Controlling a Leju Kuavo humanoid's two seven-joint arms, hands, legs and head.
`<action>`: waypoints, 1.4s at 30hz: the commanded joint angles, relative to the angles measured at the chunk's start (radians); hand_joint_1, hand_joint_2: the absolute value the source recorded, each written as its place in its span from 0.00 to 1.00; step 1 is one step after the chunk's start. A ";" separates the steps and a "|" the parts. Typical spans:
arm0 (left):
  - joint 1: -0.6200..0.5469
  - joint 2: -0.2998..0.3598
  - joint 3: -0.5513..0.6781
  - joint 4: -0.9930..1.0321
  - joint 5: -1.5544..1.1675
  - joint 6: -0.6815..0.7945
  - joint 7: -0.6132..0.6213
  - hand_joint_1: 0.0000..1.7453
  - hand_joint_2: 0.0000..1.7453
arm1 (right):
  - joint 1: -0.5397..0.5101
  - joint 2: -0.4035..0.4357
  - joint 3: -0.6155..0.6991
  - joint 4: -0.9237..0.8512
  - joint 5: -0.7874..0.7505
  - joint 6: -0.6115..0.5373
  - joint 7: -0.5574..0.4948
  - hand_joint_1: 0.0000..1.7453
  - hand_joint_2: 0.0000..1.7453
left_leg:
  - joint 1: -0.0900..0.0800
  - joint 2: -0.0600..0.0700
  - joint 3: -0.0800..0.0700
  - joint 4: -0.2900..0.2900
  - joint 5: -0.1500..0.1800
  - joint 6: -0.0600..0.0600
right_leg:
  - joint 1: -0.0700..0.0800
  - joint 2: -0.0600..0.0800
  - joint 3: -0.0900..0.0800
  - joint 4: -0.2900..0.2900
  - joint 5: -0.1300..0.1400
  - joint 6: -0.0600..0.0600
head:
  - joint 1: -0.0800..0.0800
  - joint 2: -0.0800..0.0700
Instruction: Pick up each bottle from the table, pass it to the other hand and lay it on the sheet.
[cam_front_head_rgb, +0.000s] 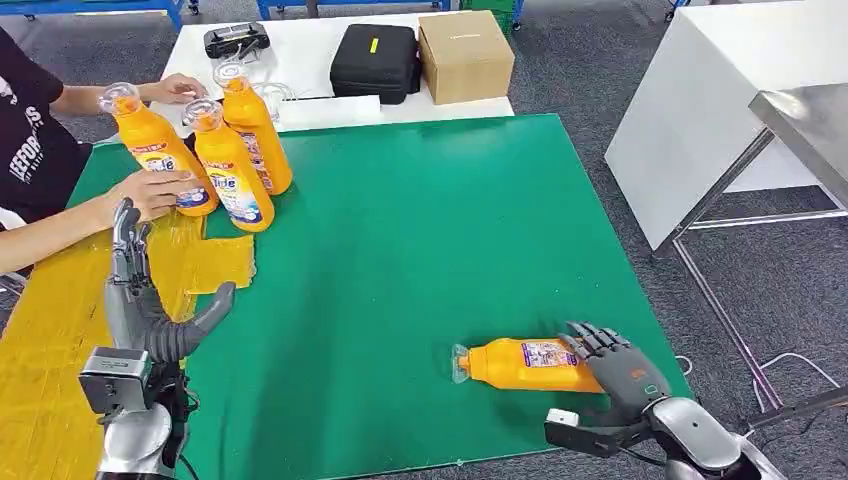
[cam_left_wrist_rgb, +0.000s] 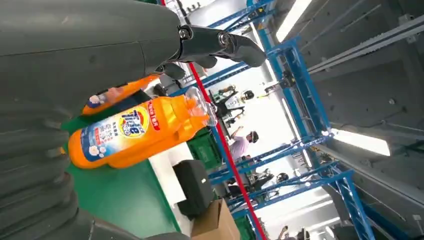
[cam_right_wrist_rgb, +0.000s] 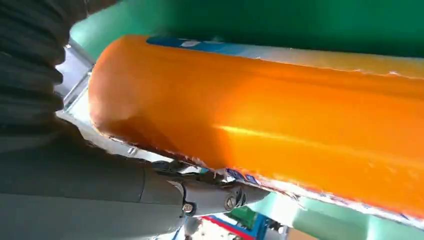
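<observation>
While three upright bottles (cam_front_head_rgb: 230, 160) are waiting by a person's hand (cam_front_head_rgb: 150, 192), the right robot hand (cam_front_head_rgb: 612, 365) is wrapping the lying bottle (cam_front_head_rgb: 525, 365) on the green sheet (cam_front_head_rgb: 400, 260), and the left robot hand (cam_front_head_rgb: 140, 290) is hovering spread, holding nothing.

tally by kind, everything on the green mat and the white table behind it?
Orange bottles: 4 — three upright, one lying by the right hand
Black case: 1
Cardboard box: 1
Black device: 1
Yellow sheet: 1
Total: 8
</observation>
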 joint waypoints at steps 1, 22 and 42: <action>-0.023 -0.007 -0.013 0.023 -0.002 -0.004 0.010 0.00 1.00 | -0.062 0.080 0.027 0.164 0.023 0.018 0.019 0.63 1.00 | 0.002 -0.002 0.004 -0.001 -0.001 -0.001 | 0.002 -0.001 0.005 -0.002 -0.001 -0.002 | 0.000 0.000; -0.011 -0.002 -0.076 -0.002 -0.048 -0.074 0.082 0.00 1.00 | -0.140 0.408 -0.131 0.192 0.087 -0.243 -0.014 1.00 1.00 | 0.003 0.002 0.009 -0.001 0.000 -0.002 | 0.003 0.002 0.009 -0.002 0.001 -0.003 | 0.001 0.000; -0.051 0.027 -0.254 0.100 0.025 -0.309 0.193 0.00 1.00 | -0.218 0.688 -0.237 0.167 -0.262 -0.472 -0.258 1.00 1.00 | 0.001 0.001 0.004 0.000 0.000 -0.001 | 0.001 0.001 0.005 0.000 -0.001 -0.002 | 0.000 0.000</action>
